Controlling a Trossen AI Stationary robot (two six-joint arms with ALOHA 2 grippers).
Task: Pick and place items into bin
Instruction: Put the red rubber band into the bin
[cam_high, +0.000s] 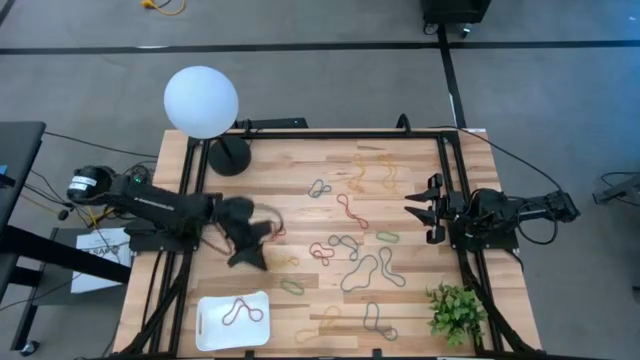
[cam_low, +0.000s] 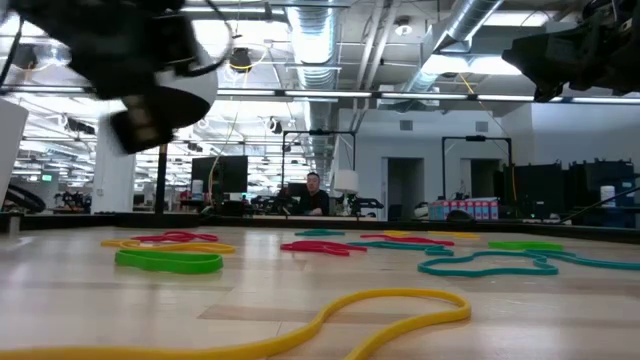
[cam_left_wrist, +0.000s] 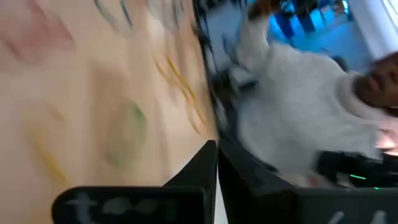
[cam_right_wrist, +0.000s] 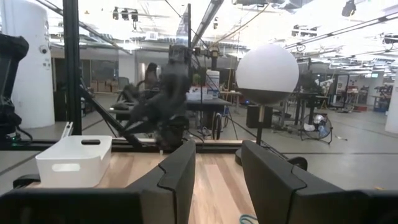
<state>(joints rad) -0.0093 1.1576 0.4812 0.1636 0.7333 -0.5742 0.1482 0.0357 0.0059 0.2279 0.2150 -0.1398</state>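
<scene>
A yellow rubber band (cam_low: 330, 325) curls across the wooden table (cam_high: 300, 205) closest to the low camera, with a green loop (cam_low: 168, 261) and red, teal and further green bands scattered behind it. From above, many thin coloured rubber-band loops (cam_high: 360, 268) lie spread over the middle and right of the table. The white bin (cam_high: 212, 325) sits at the near left edge and already holds a red band (cam_high: 243, 312). The left gripper (cam_high: 248, 250) hangs above the table just beyond the bin, its fingers (cam_left_wrist: 208, 168) pressed together; no band can be made out between them (its wrist picture is smeared). The right gripper (cam_high: 420, 208) waits at the table's right side, raised, its fingers (cam_right_wrist: 177, 171) standing apart and empty, pointing across the table toward the left arm. A white globe lamp (cam_high: 201, 101) stands at the far left corner, and a green leafy plant (cam_high: 455, 310) at the near right corner. A person (cam_low: 314, 194) sits in the room beyond the table.
</scene>
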